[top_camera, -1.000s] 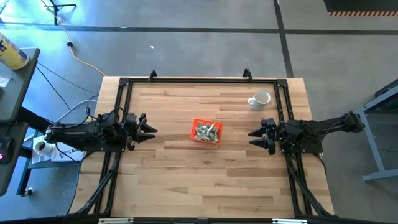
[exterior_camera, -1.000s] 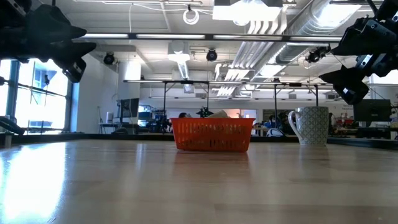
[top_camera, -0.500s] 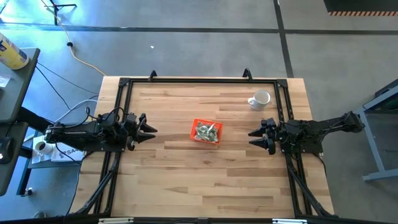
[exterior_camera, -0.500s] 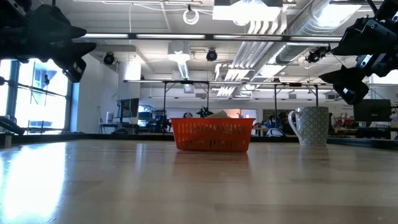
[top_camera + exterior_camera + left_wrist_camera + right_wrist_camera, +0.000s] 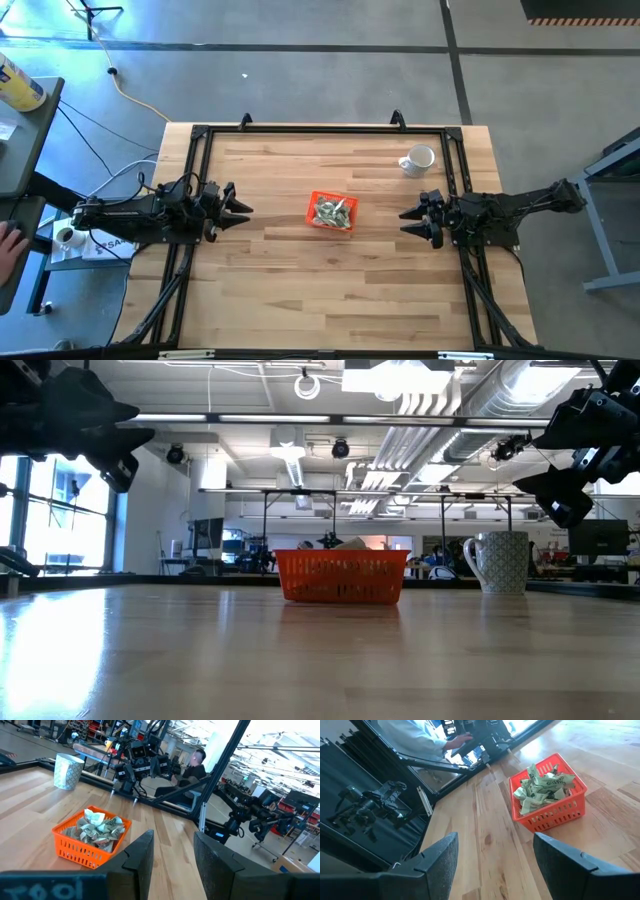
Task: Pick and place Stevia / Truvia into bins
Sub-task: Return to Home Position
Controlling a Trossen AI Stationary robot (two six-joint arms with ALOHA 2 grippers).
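Note:
The orange tray stands flat on its base at the table's middle, filled with several pale green and white sachets; the tray also shows in the low view, the left wrist view and the right wrist view. My left gripper hovers open above the table's left side, its fingers pointing toward the tray. My right gripper hovers open on the tray's right side, pointing at it. Neither touches anything. In the wrist views the left gripper and the right gripper show their fingers apart.
A white mug stands near the table's far right corner. A black frame runs along the table's edges. A person's hand shows past the table's left side; people sit in the room behind.
A person's hand has come into view beyond the table's left edge. Both arms, the tray and the sachets have kept still.

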